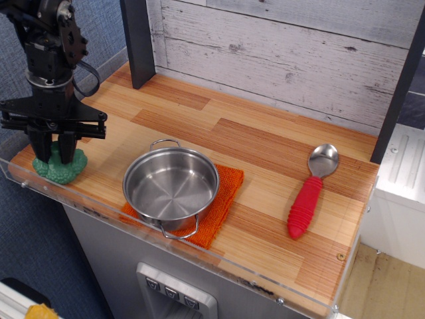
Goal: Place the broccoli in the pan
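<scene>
Broccoli (61, 166) is sitting at the front left corner of the counter (265, 153), and we are gripping its stem with our gripper (54, 151), fingers narrowed on either side of it. We are seeing the pan (170, 188) resting on an orange cloth (222, 199), well apart from the spoon (311, 189).

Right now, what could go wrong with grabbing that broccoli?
The broccoli sits at the counter's front-left corner, so a slipped grip could knock it over the edge. The gripper seems to pinch only its narrow top; it might tilt or drop on the way. The pan rests on a cloth and could shift if bumped.
</scene>
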### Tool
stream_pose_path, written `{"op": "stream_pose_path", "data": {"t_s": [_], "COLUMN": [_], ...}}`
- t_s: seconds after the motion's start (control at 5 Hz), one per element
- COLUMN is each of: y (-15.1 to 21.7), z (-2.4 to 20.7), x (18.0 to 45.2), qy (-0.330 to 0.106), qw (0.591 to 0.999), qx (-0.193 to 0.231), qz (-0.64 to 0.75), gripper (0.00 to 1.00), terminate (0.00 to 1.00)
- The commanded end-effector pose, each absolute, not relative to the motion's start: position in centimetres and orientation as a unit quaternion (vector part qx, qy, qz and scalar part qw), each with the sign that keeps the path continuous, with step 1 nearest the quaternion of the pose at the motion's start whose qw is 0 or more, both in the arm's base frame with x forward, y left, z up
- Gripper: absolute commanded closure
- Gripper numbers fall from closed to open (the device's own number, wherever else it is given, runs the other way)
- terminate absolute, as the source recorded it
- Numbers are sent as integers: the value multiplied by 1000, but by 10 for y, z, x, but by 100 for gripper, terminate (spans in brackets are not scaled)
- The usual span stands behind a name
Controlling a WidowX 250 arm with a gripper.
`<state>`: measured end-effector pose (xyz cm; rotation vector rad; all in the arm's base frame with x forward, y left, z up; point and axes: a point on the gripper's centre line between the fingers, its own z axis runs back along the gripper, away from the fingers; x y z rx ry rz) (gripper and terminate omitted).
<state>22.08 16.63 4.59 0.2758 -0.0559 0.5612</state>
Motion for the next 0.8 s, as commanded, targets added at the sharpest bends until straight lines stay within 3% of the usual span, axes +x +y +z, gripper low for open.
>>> {"op": "stream_pose_path", "data": {"t_s": [0.0, 0.2, 0.4, 0.6], "y": [172, 162, 134, 88], "z": [87, 120, 134, 132], "x": [220, 226, 233, 240], "qy": [-54, -84, -112, -132], "qw": [939, 938, 949, 966], "qx": [170, 172, 147, 118], "qz": [293, 288, 255, 188], "gripper": [100, 100, 100, 100], "terminate": [0, 0, 0, 0]}}
